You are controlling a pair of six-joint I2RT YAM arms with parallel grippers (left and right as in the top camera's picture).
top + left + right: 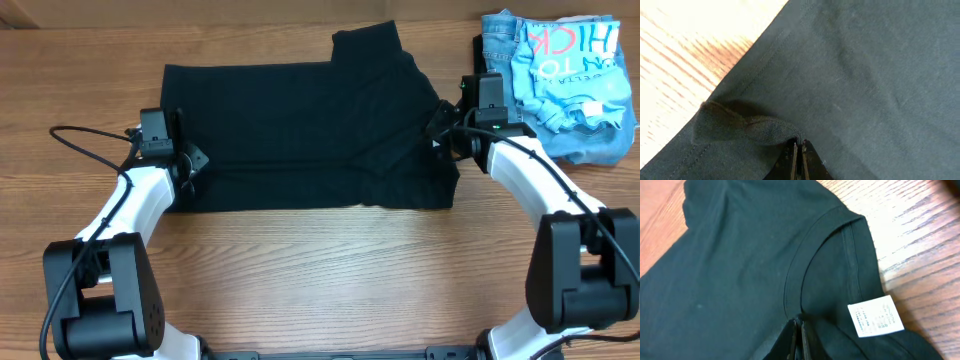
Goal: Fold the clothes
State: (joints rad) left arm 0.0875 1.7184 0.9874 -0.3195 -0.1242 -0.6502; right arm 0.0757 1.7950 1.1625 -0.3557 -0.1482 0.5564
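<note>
The black T-shirt (300, 130) lies spread sideways across the wooden table, one sleeve sticking up at the back. My left gripper (193, 160) is at its left edge. In the left wrist view it (799, 143) is shut, with a puckered fold of the hem (765, 131) pinched at its tips. My right gripper (437, 135) is at the shirt's right edge. In the right wrist view it (799, 323) is shut on the black fabric just below the collar seam (790, 287). The small white label (875, 316) lies just to its right.
A crumpled light blue printed shirt (575, 75) lies on blue denim jeans (497, 35) at the back right, close to my right arm. Bare wooden table (330, 270) lies in front of the T-shirt, between the two arm bases.
</note>
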